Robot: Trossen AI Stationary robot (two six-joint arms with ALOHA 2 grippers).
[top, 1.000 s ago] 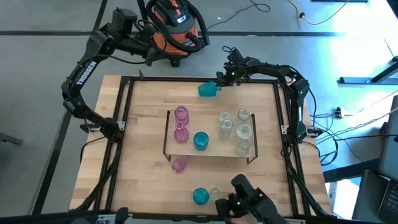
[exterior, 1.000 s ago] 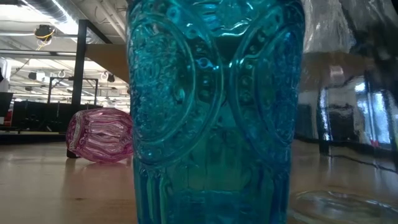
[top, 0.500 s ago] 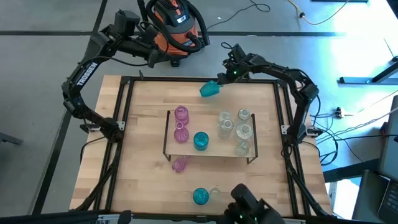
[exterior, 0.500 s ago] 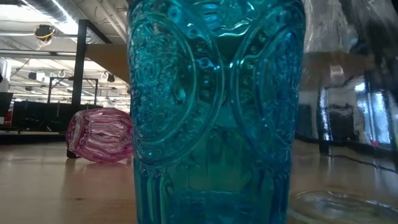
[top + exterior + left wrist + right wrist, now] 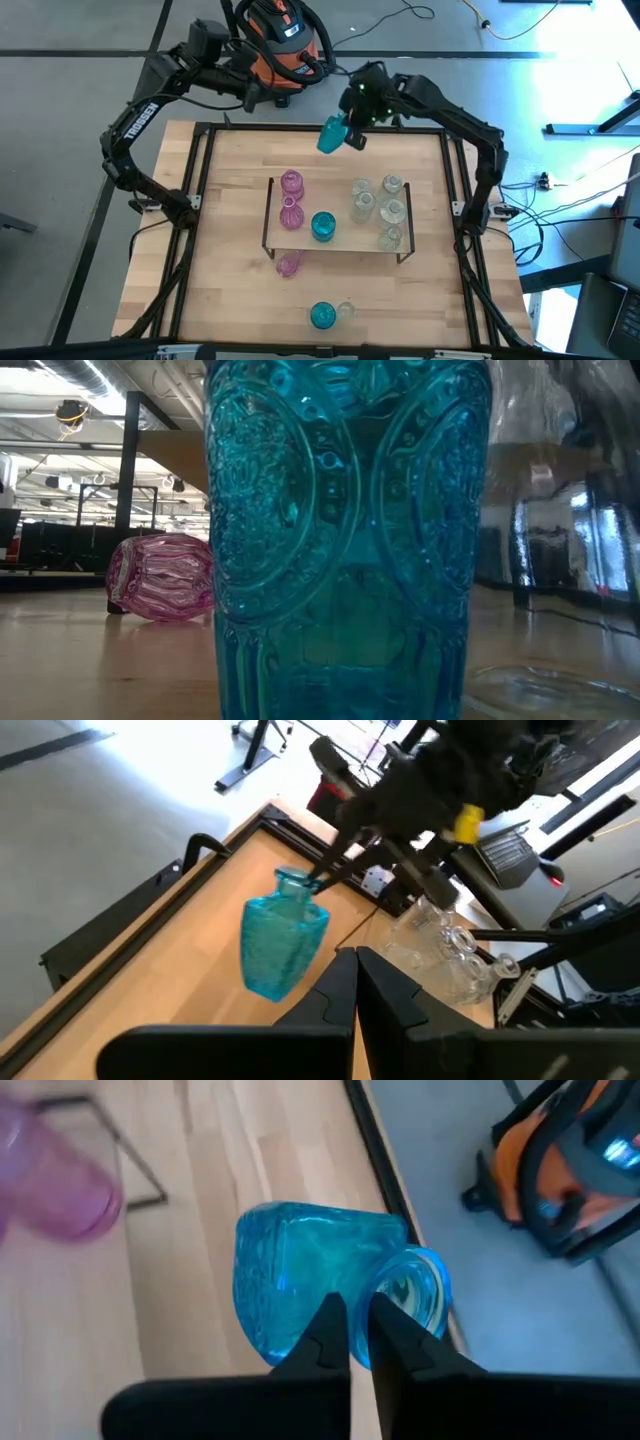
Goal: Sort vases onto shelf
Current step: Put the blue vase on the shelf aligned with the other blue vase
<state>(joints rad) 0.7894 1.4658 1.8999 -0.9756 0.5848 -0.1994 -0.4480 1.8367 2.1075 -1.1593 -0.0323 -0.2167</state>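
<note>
Pinched on the rim of a blue vase (image 5: 300, 1295), the right gripper (image 5: 352, 128) holds it tilted above the far edge of the table (image 5: 230, 290), its fingers pressed together on the glass lip at the mouth. The left gripper (image 5: 355, 982) hangs beyond the table's far left corner with its fingers closed on nothing.

Nearest the front edge stand a second blue vase (image 5: 322, 316) and a clear vase (image 5: 346, 311) just beside it. A pink vase (image 5: 288, 264) lies on the tabletop close to the shelf (image 5: 340, 243). On the shelf, two pink vases (image 5: 290, 198) sit at the left, one blue vase (image 5: 323, 226) near the middle, and a cluster of clear vases (image 5: 380, 210) at the right. Past the table, an orange vacuum (image 5: 285, 45) sits on the floor.

Glass like this is probably stiff, smooth and brittle, and fairly heavy for a lip pinch; the body may swing. The narrow neck or the rim seems the soundest hold, with a gentle, upright set-down.
</note>
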